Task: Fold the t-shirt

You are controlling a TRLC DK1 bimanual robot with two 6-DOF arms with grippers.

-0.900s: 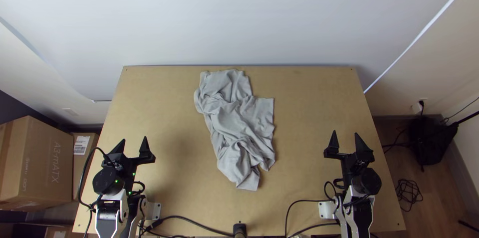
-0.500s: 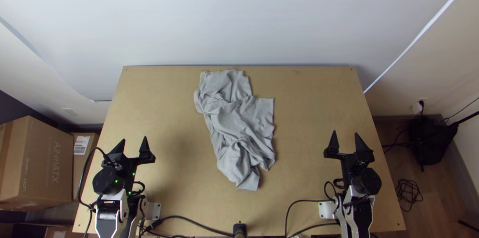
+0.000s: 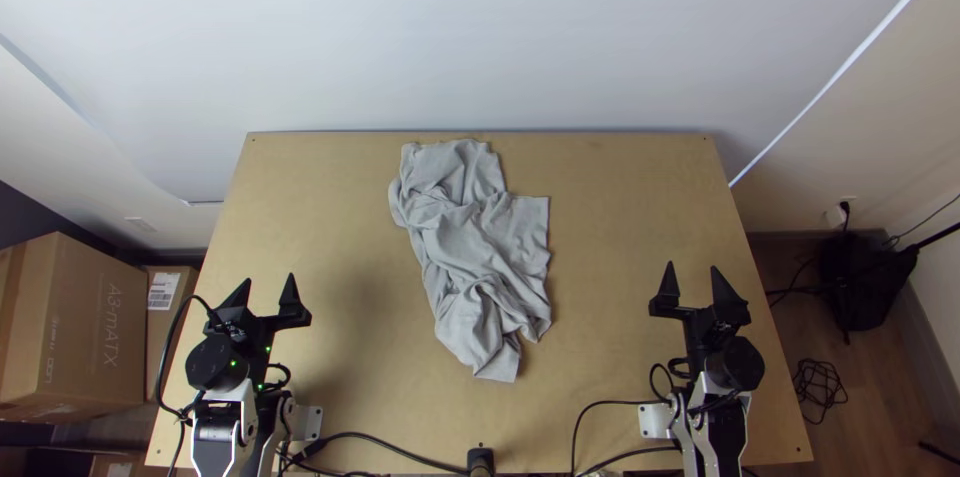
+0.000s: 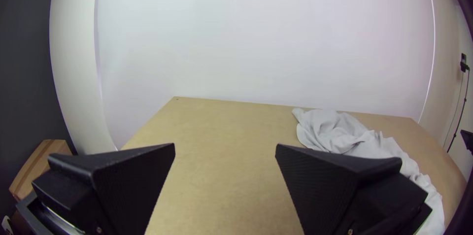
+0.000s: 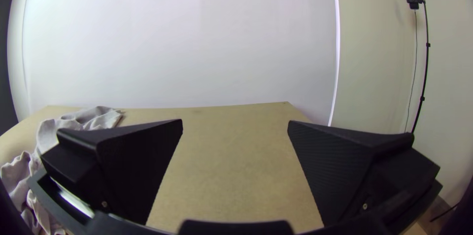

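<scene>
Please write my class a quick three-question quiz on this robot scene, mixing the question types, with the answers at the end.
1. True or false: the grey cloth lies neatly folded in a flat square on the table.
2. Multiple choice: how do the fingers of the left gripper stand? A) pressed together B) spread apart C) clamped on the cloth
3. Fill in the gap: in the top view, the cloth lies ______ the left gripper and the right gripper.

Key: 1 false; 2 B; 3 between
</scene>
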